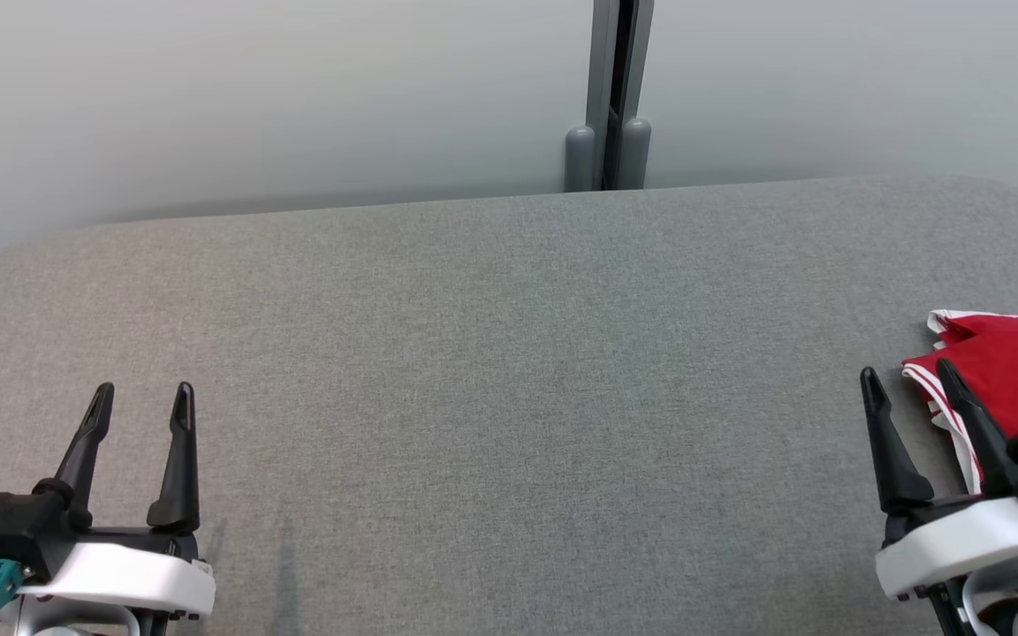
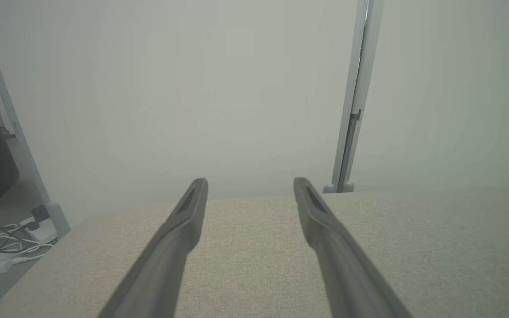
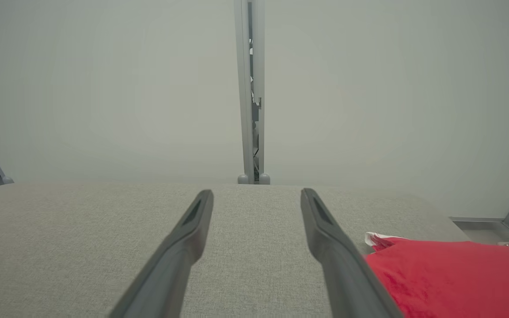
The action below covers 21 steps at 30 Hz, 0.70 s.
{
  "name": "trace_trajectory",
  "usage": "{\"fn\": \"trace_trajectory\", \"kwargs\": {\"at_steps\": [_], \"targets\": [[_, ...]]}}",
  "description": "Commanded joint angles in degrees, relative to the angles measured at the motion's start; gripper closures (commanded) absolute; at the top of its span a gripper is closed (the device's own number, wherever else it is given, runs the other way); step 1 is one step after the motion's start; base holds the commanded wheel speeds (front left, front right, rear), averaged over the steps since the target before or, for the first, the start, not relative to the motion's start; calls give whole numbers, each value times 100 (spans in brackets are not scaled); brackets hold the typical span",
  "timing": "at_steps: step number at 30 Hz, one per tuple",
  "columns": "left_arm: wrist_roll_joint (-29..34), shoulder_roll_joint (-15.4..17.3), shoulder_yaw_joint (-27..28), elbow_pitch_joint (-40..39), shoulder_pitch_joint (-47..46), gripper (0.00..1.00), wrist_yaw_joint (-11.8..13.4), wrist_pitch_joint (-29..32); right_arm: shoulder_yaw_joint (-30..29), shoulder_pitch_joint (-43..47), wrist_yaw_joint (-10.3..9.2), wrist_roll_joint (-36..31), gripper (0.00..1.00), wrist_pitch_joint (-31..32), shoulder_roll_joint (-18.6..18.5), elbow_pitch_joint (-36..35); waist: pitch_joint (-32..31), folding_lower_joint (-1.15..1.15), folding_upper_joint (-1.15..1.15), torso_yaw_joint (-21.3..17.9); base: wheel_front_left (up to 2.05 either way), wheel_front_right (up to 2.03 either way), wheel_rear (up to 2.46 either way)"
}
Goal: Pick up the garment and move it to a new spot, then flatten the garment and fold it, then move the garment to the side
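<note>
**A:** Left gripper (image 1: 145,390), low on the left over the grey table (image 1: 509,353): fingers spread wide, nothing between them. And the other?

**B:** Right gripper (image 1: 907,369), low on the right: also spread wide and empty. From the head view its outer finger stands in front of the red garment (image 1: 1017,371). Whether it touches the cloth, I cannot tell.

**A:** Garment: red with white striped trim, lying in layers at the table's right end and partly cut off by the frame. It is well apart from the left gripper.

**B:** Hazard one, as I judge it: the cloth sits near the table's rounded corner. A sideways nudge from that outer finger could push it over the edge.

**A:** Hazard two: a pinch that takes only the top layer. The lower layers would trail and drag, and the bundle would open unevenly on the way to a new spot.

**B:** Hazard three: a fingertip could hook the loose trim at the near corner and twist the piece before it can be flattened.

**A:** Hazard four: only the right arm is near, so a one-sided lift would leave the garment hanging bunched.
</note>
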Motion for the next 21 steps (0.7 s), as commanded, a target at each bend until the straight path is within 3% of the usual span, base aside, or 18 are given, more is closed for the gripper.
{"fn": "trace_trajectory", "kwargs": {"at_steps": [1, 21], "targets": [[-14, 34, 8, -4, 26, 0, -32, 5, -44, 91, 1, -22, 0, 18, -9, -58, -27, 0, 0, -8, 0, 0, 0], [-118, 79, -106, -106, 214, 0, 90, 253, -136, 398, 1, 13, 0, 194, 47, -166, -244, 0, 0, -18, 0, 0, 0]]}}
